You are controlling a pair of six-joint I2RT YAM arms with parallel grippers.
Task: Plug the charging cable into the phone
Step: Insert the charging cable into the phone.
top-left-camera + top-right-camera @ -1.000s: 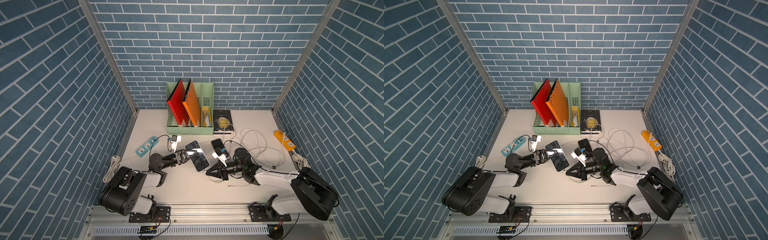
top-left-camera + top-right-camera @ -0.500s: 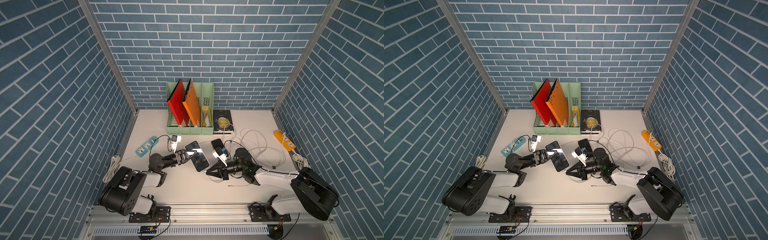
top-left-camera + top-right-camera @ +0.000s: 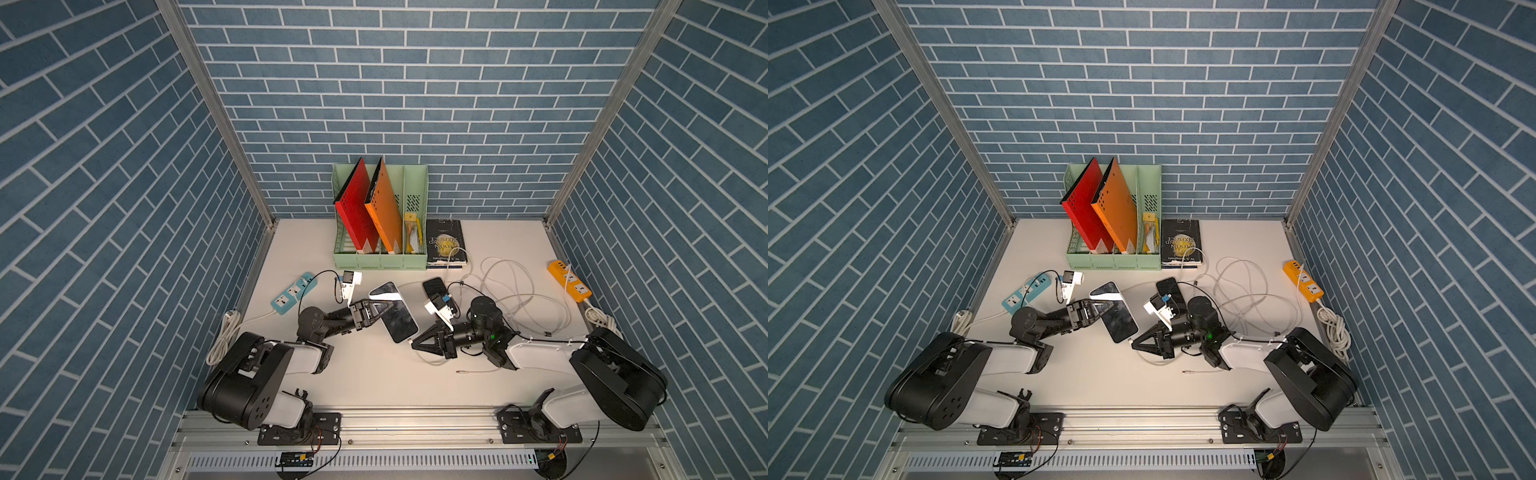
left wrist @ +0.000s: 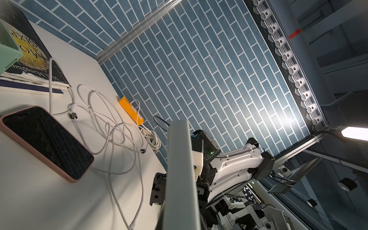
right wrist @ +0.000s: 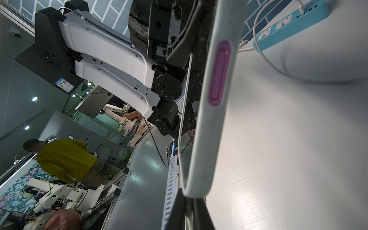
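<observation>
In a top view the left gripper (image 3: 384, 306) is clamped on the phone (image 3: 401, 324) mid-tabletop (image 3: 374, 374). The right gripper (image 3: 413, 341), closed, pinches the charging cable (image 3: 430, 364) just beside the phone's near end. Left wrist: the phone's pale edge (close up). Right wrist: its purple side button (image 5: 219, 73).

The phone (image 3: 398, 319) has a glossy black glass screen and a smooth, matt pale case (image 5: 201, 139). The charging cable (image 3: 432, 364) is smooth white plastic. The desk (image 3: 374, 374) is smooth white with a faint sheen; the rail (image 3: 415, 415) along its near edge is brushed metal.
</observation>
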